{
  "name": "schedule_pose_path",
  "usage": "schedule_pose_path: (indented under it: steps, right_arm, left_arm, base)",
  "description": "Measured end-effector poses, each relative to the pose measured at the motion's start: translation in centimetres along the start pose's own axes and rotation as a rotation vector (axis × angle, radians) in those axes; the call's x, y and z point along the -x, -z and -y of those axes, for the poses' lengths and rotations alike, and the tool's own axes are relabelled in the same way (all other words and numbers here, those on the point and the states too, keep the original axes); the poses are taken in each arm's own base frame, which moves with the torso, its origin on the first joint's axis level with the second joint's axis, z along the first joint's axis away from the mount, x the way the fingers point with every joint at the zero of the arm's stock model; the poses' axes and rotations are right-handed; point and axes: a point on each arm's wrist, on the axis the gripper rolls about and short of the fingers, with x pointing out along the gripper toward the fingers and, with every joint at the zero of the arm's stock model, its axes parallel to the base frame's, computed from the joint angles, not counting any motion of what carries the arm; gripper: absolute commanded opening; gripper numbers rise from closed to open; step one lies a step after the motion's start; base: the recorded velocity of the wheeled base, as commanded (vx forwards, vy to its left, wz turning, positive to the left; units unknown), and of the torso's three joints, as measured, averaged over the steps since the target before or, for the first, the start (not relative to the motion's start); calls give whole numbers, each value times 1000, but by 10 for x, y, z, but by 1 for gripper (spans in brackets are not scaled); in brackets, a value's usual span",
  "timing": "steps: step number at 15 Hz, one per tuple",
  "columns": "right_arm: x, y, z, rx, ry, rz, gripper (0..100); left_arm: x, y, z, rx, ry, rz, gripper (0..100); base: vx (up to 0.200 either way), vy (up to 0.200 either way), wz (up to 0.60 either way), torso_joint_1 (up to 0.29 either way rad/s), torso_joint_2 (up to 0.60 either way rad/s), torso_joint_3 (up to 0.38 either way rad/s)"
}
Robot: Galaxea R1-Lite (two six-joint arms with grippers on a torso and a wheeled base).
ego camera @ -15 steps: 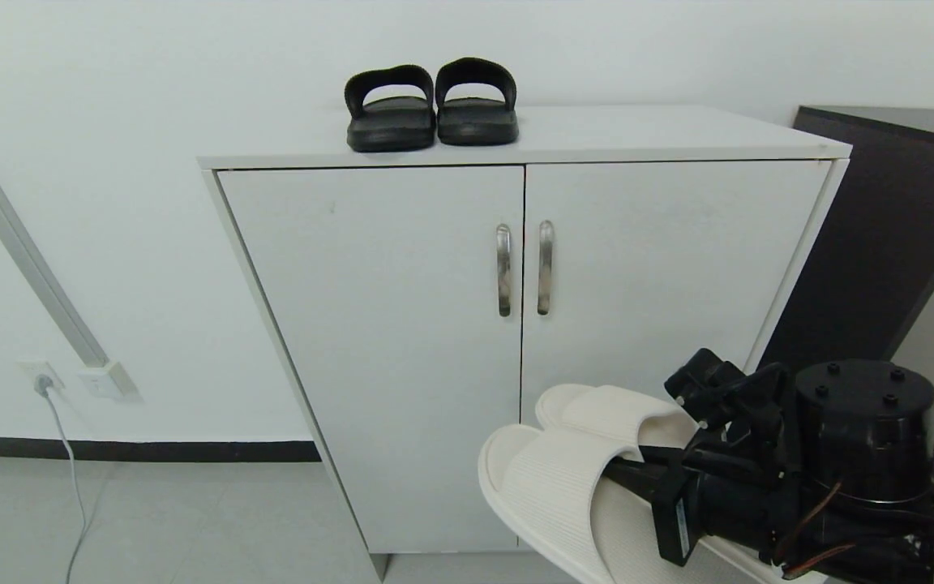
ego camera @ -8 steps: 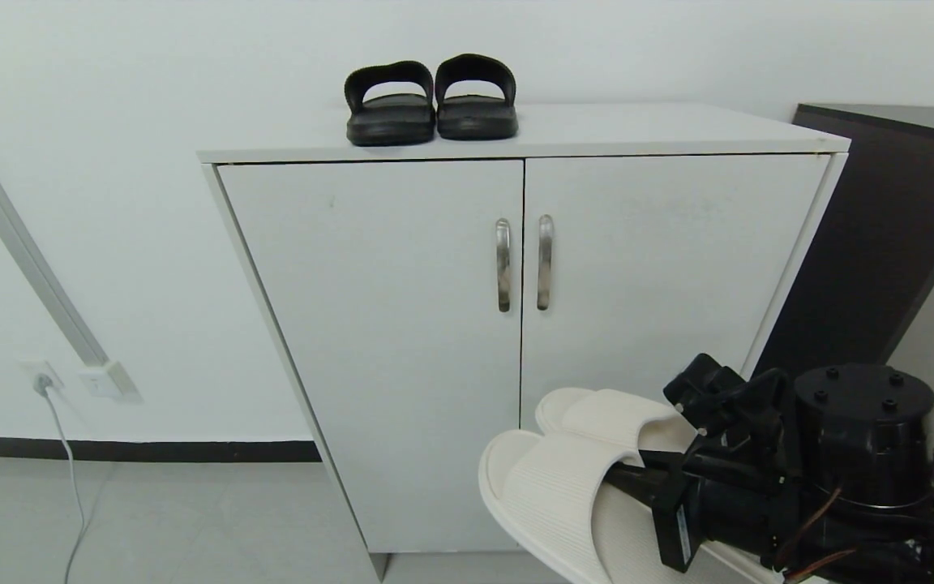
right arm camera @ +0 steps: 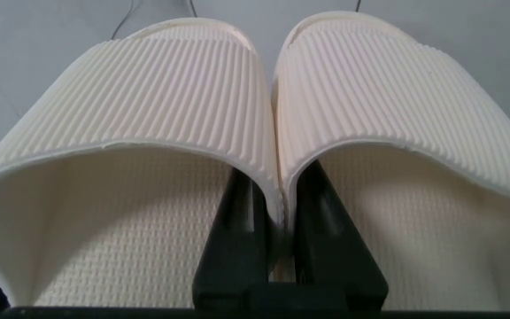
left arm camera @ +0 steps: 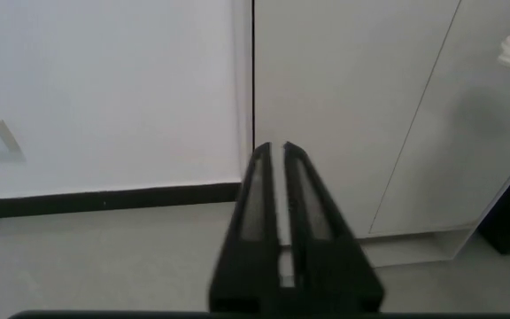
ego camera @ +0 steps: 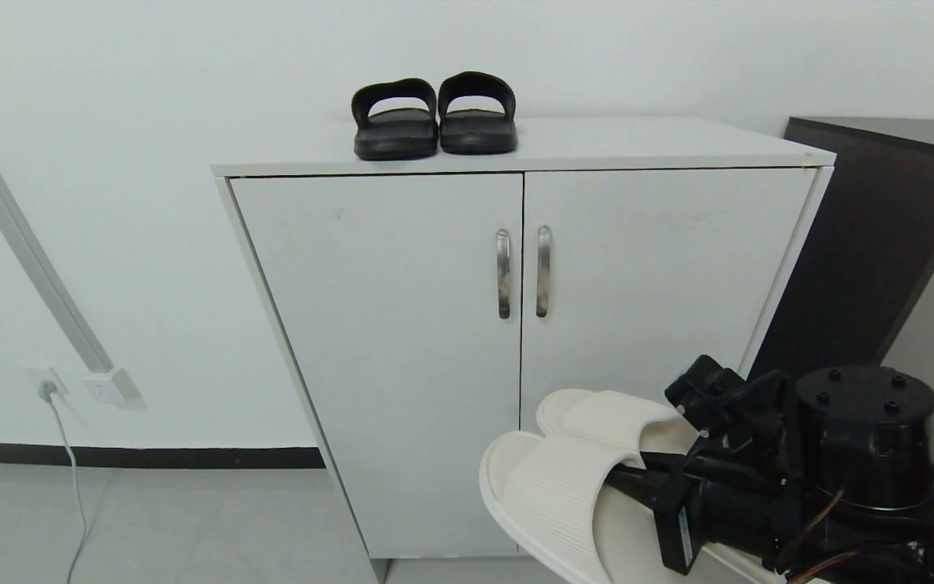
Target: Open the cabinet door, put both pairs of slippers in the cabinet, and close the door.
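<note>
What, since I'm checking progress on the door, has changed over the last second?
Nothing among the things moved. The left gripper opened slightly, and the head camera shifted, so the whole scene sits a little lower in the head view. The right gripper stays shut on the white slippers, the black slippers remain on top of the cabinet, and it is still closed.

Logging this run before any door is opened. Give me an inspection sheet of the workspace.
Surface: white cabinet top, bears the black slippers.
Job's things: black slippers side by side on top; white slippers in the right gripper; doors shut, handles side by side.
Clutter: nothing seen.
Grippers: right gripper shut on white slippers' straps; left gripper slightly open, empty.
Cables: grey cable from socket to floor.
Surroundings: white wall, grey floor, dark cabinet on the right.
</note>
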Motion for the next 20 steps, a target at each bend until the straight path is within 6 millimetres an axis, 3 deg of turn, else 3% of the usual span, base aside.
schedule_pose_path:
  steps: [7, 11, 14, 17, 20]
  right_arm:
    - [1, 0, 0, 14, -2, 15, 0]
    - [1, 2, 0, 16, -3, 18, 0]
    - [0, 3, 0, 16, -4, 15, 0]
    - [0, 4, 0, 15, -5, 9, 0]
    - [-1, 6, 0, 15, -3, 2, 0]
  left_arm:
    - [0, -8, 0, -20, 2, -2, 100]
    - [-5, -64, 2, 39, 119, 16, 100]
    - [-35, -99, 5, 53, 316, -73, 100]
    - [-82, -123, 9, 69, 504, -103, 100]
    - [-132, -138, 28, 100, 716, -64, 100]
  base:
    - [0, 0, 0, 1, 106, 57]
    - [0, 0, 0, 0, 0, 0]
    - [0, 0, 0, 0, 0, 0]
    - [0, 0, 0, 0, 0, 0]
    - [0, 0, 0, 0, 0, 0]
